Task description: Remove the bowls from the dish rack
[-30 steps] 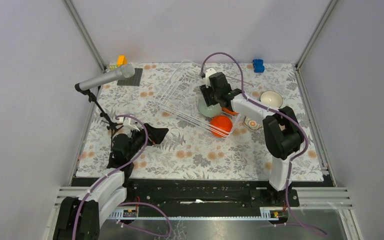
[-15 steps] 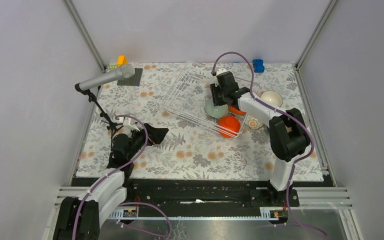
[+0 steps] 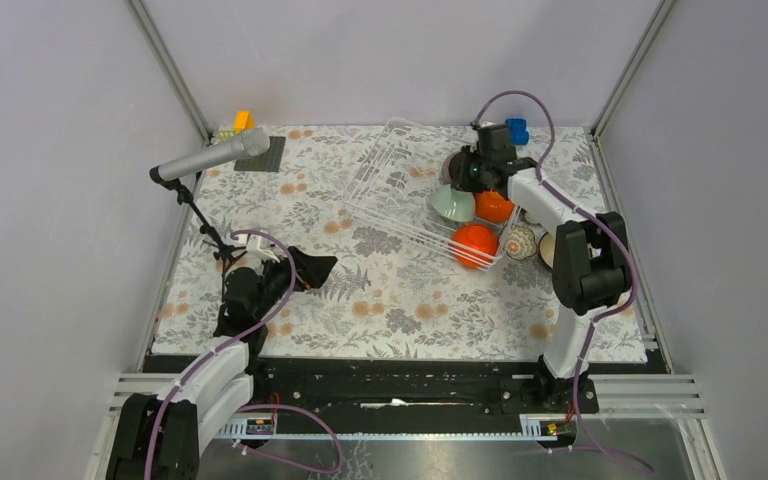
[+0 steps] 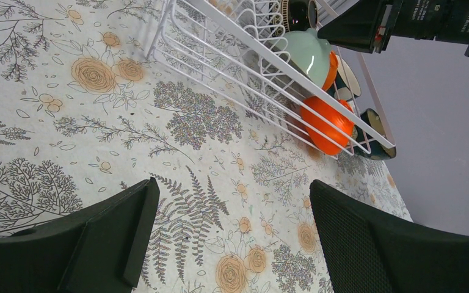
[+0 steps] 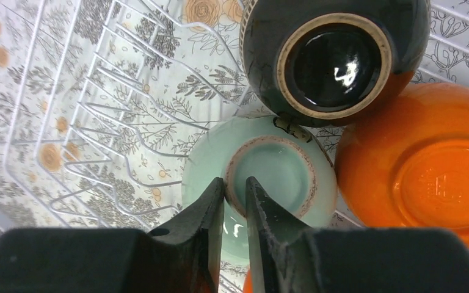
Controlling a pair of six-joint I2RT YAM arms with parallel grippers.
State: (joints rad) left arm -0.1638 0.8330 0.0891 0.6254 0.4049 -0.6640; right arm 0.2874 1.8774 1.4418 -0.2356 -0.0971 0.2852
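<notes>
Bowl (image 5: pixel 269 177), mint green, lay upturned in dish rack (image 3: pixel 395 190); right end effector (image 5: pixel 235 198) pinched its foot ring. Left end effector (image 4: pixel 232 192) stood wide open, empty.

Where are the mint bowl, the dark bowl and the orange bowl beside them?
mint bowl (image 5: pixel 281 174), right wrist view, base inside its foot ring
dark bowl (image 5: pixel 336 61), right wrist view, glossy base
orange bowl (image 5: pixel 446 183), right wrist view, flat underside
</notes>
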